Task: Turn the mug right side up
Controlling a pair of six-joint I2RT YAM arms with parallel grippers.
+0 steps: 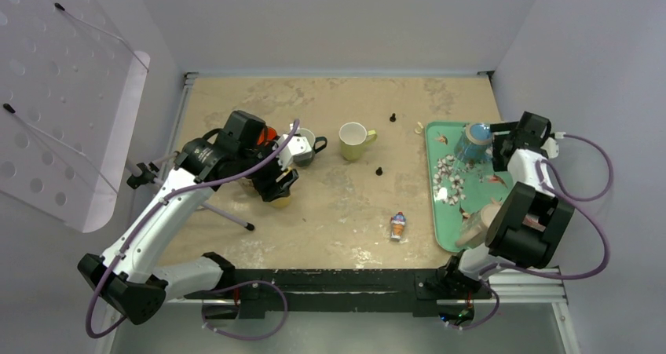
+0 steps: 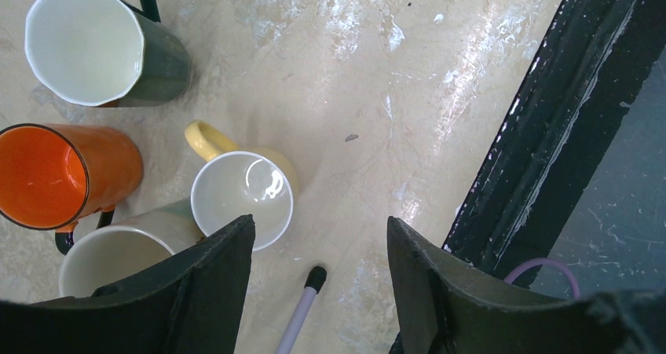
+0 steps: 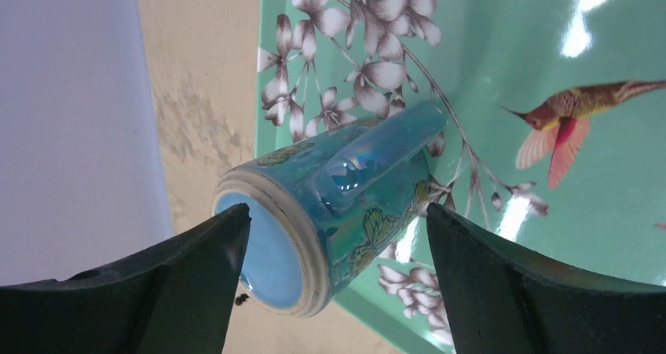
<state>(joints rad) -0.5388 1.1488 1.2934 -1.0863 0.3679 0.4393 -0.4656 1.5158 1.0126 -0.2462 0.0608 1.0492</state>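
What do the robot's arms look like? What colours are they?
The left arm and right arm are white tubes with chunky black joints. A thin purple cable loops along each. The left gripper and right gripper each have two dark, curved fingers.

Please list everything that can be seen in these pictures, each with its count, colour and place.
tray: one, green with flowers and birds, right side of table
blue mug: one, blue with butterflies, base up on tray
orange mug: one, orange, left cluster
dark green mug: one, white inside, left cluster
yellow mug: one, white inside, left cluster
cream mug: one, left cluster, partly hidden
pale yellow mug: one, upright, table centre
black pieces: two, small, near centre
toy figure: one, multicoloured, left of tray
rod: one, black-tipped, by left cluster
left gripper: open, above yellow mug
right gripper: open, beside blue mug
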